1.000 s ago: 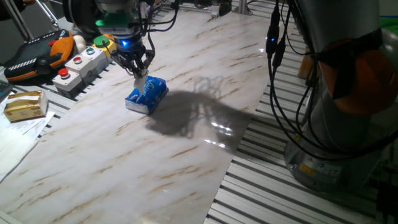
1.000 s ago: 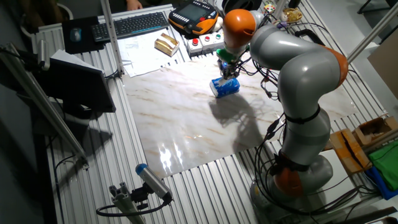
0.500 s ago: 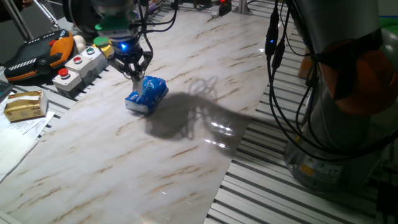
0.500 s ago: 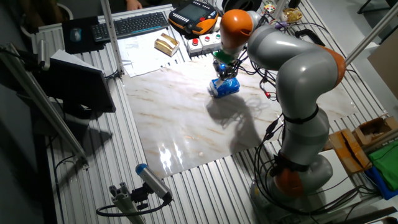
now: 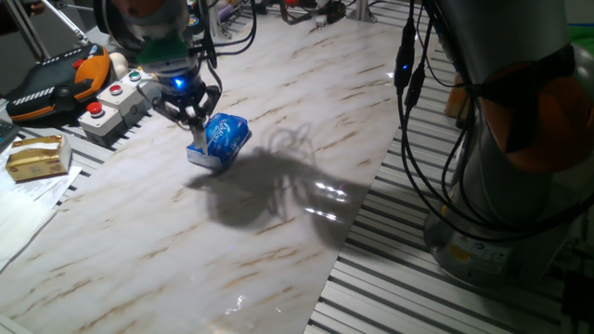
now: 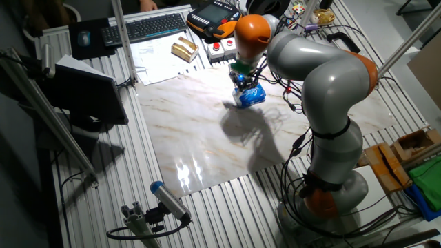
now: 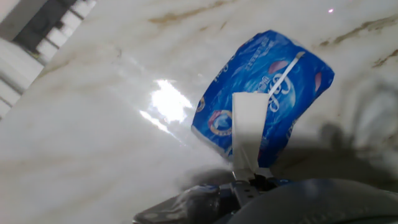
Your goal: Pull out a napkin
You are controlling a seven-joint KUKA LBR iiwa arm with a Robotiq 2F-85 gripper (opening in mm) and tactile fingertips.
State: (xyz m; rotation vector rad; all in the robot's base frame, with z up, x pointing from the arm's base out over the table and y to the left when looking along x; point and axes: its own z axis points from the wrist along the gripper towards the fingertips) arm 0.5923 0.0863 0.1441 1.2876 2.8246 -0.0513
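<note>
The blue-and-white tissue pack (image 5: 221, 139) lies on the marble tabletop (image 5: 278, 232), also seen in the other fixed view (image 6: 251, 96) and the hand view (image 7: 267, 93). My gripper (image 5: 192, 122) hangs over the pack's left end and is shut on the napkin (image 7: 247, 127), a narrow white strip. The strip runs from my fingertips across the pack's top face. I cannot tell whether its far end is still inside the pack. In the other fixed view my gripper (image 6: 240, 84) stands over the left part of the pack.
A button box (image 5: 116, 97), an orange teach pendant (image 5: 56, 79) and a yellow box (image 5: 37, 156) sit at the left beyond the tabletop. Cables (image 5: 413, 111) and the arm's base (image 5: 501, 186) stand at the right. Slatted frame surrounds the tabletop.
My gripper has moved toward the front and slightly left, carrying the napkin strip with it. The blue pack has stayed about where it was.
</note>
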